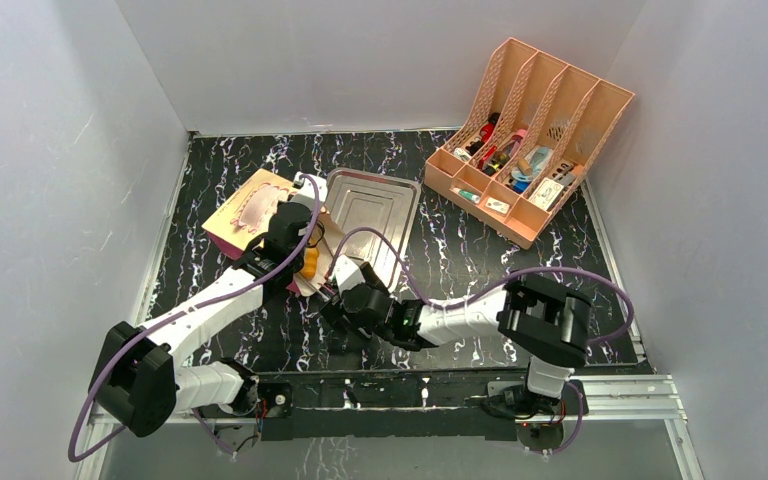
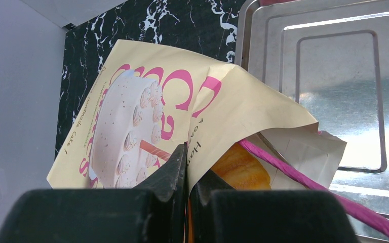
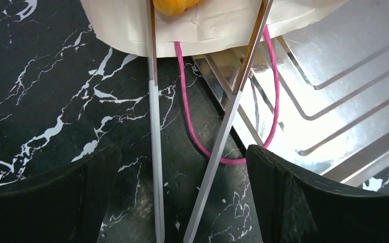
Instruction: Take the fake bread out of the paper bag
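Because the paper bag (image 2: 131, 101) lies on its side on the black marble-patterned table (image 3: 40, 76), with its mouth sagging over the near corner of the steel baking tray (image 2: 334, 76), the fake bread (image 2: 240, 169) sits just inside that mouth. One glossy orange-gold piece shows under the top flap. We see no bread outside the bag, so we judge the task barely begun.

Our left gripper (image 2: 187, 167) is pinched tight on the bag's upper lip, its fingers pressed together with paper between them. We take this as a hold that lifts the flap and props the opening so the pastry can be reached. One pink cord handle (image 3: 223, 157) loops out of the mouth onto the table and the tray's edge.

Our right gripper (image 3: 181, 152) faces the opening with its fingers spread wide. Two slim metal tong blades (image 3: 154, 126) run forward between them to the mouth where the bread shows. How the tongs are carried is out of view.

Our left arm reaches forward and rightward from its base, wrist low over the bag. Our right arm bends leftward across the table, low and nearly level, aimed at the mouth.
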Robot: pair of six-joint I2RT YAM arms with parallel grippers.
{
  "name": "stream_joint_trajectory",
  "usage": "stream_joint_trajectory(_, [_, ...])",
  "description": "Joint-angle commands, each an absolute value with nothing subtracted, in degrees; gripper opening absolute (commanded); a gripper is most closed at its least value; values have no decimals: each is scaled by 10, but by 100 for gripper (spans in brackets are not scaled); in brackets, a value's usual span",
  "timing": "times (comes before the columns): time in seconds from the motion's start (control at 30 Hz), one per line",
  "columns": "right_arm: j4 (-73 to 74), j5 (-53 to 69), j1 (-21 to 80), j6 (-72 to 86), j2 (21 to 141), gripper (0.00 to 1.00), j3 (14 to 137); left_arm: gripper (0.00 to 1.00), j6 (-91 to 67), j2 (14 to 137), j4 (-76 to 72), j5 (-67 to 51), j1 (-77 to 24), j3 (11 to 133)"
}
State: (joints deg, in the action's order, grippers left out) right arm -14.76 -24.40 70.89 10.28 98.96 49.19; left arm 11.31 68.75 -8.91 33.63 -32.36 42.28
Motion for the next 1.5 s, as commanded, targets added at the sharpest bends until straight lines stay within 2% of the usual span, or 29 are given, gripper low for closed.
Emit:
stream_joint_trajectory(0.0, [-204, -195, 691, 91, 1019, 93, 497, 0, 107, 675, -89, 347, -321, 431])
stream_joint_trajectory(0.2, [-217, -162, 679, 87, 1056, 86, 510, 0, 105, 679, -91, 347, -320, 430])
stream_joint_trajectory(0.5, [-228, -153, 675, 85, 1051, 63, 501, 0, 106, 687, -95, 346, -320, 433])
stream_joint_trajectory(0.67, [-235, -162, 675, 102, 1022, 56, 471, 0, 105, 692, -98, 346, -321, 434])
stream_joint_trajectory(1.17, [-207, -146, 675, 124, 931, 48, 440, 0, 107, 693, -89, 352, -321, 445])
stream_joint_trajectory(1.47, [-192, -144, 689, 140, 896, 48, 429, 0, 105, 693, -83, 351, -321, 451])
